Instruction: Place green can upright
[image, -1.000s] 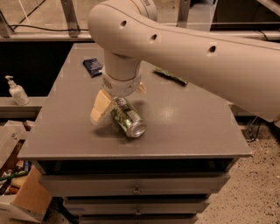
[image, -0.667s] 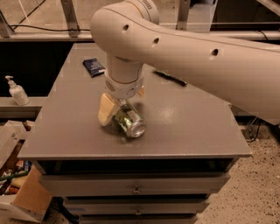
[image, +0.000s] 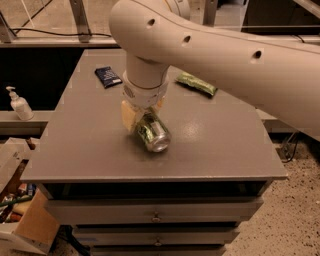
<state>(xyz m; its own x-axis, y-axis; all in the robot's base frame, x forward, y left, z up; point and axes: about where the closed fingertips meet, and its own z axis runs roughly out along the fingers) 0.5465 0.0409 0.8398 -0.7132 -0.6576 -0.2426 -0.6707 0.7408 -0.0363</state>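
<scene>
- Gripper (image: 143, 119) sits low over the table (image: 225, 145), near the front-centre, wrist pointing straight down from the arm (image: 215, 50).
- Pads (image: 128, 117) sit on either side of the can (image: 153, 133) and are still closing on its body. The far pad is mostly hidden behind the can, so the gap on that side is a judgement.
- Can is tilted, not upright: its silver end faces the front edge and slightly down, its green side runs back up into the gripper. Its low end is at or just above the tabletop; cannot tell whether it touches.
- Step in hand: can being grasped, reorientation not finished. Placing is not yet done.
- Next move calls for finishing the grasp, then a wrist rotation that brings the can's axis vertical, then lowering until the end sits flat on the table, then release.
- Risk: a round, shiny wall could slip or roll in the pads during rotation; letting go early would tip it over.
- Packet (image: 108, 76) and chip bag (image: 196, 83) lie toward the back, well apart from the can, out of the way.
</scene>
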